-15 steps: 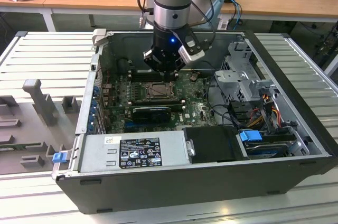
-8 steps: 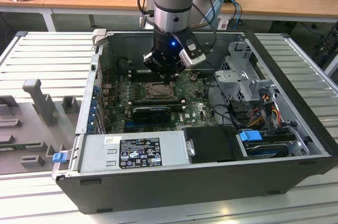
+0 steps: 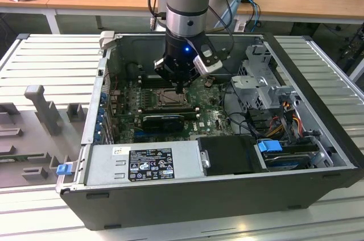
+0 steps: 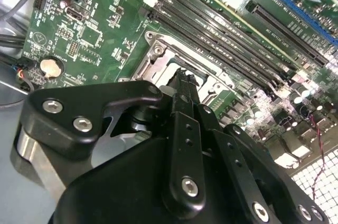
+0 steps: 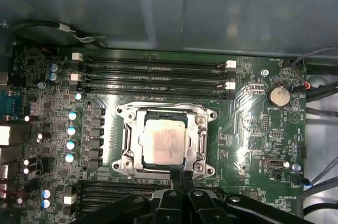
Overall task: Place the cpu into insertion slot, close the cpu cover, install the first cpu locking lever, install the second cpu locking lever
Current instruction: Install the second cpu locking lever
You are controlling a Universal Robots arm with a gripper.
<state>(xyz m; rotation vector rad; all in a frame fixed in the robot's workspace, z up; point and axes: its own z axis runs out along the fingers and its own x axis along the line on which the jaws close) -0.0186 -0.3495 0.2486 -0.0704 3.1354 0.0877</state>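
Pressed-together fingers of the gripper are held at the edge of the cpu cover, closed over the seated cpu; lever locking is judged in hand.

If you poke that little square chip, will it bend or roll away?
Probably neither. The cpu looks like a flat, stiff plate, so it likely won't bend or roll. It lies in the insertion slot under the cpu cover, so a push would hardly shift it.
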